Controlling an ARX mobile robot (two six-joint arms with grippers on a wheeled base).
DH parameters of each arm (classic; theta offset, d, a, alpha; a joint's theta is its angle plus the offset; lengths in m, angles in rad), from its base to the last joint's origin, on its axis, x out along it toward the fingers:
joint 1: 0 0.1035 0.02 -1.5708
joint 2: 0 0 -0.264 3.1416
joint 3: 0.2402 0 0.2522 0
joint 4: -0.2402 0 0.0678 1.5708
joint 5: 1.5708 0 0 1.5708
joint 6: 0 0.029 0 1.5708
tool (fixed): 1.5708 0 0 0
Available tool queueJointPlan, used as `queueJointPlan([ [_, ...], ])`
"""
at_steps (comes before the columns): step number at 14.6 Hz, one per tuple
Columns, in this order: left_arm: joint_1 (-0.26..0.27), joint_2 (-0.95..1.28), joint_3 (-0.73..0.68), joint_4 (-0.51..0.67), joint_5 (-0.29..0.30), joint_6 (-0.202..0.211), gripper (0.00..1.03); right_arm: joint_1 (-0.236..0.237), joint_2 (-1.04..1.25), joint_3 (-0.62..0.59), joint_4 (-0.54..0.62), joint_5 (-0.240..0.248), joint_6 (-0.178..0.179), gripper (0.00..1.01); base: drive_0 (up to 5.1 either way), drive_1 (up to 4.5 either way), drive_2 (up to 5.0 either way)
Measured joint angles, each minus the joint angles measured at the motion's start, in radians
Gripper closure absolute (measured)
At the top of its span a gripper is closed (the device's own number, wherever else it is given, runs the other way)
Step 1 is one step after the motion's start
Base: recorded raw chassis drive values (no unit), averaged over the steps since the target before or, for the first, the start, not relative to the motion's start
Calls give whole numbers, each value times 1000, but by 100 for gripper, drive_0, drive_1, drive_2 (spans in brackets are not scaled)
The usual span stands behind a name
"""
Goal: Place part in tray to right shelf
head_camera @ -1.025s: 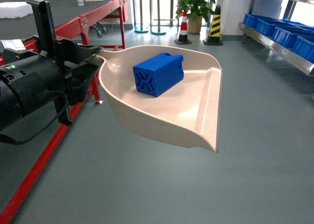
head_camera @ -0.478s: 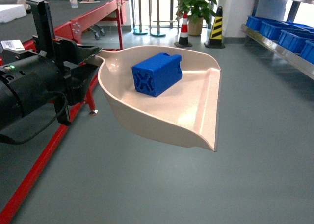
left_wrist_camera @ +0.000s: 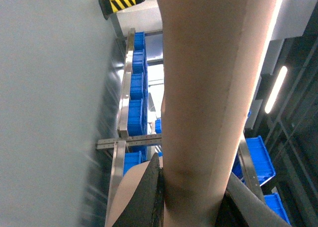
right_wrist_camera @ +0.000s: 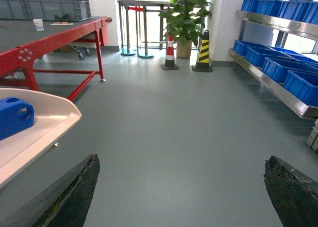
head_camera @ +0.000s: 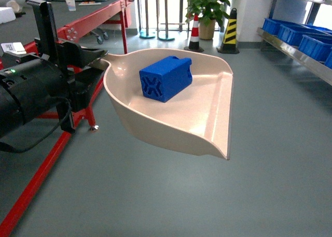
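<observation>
Transport was the step in hand, as you would have judged it: your left gripper (head_camera: 96, 58) had its jaws clamped on the handle stub of the tray (head_camera: 207, 128), carrying it in the air above the floor. You held the tray nearly level, presumably so the part (head_camera: 167, 78) would not slide toward the flat front lip. The part lay on its side near the tray's back wall, its X-ribbed end facing the head camera, well back from that lip.

Relative to the tray, the right shelf (head_camera: 295, 45) stood well apart, beyond the lip side and further back, with blue crates (head_camera: 290, 32) along it. The red bench (head_camera: 88, 24) ran behind the tray's handle side.

Your right gripper (right_wrist_camera: 181, 194) held nothing; its jaws stood wide apart over bare floor, beside the tray's edge in the right wrist view.
</observation>
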Motion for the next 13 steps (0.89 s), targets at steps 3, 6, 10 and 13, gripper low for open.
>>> queueJointPlan([
  [3, 0, 0, 0, -4, 1, 0, 86, 0, 0, 0, 0, 0, 0, 3, -5, 428, -438],
  [6, 0, 0, 0, 3, 0, 0, 86, 0, 0, 0, 5, 0, 0, 3, 8, 442, -425],
  [10, 0, 0, 0, 0, -1, 0, 86, 0, 0, 0, 1, 0, 0, 3, -1, 432, -435],
  [13, 0, 0, 0, 0, -1, 0, 86, 0, 0, 0, -2, 0, 0, 3, -2, 431, -436],
])
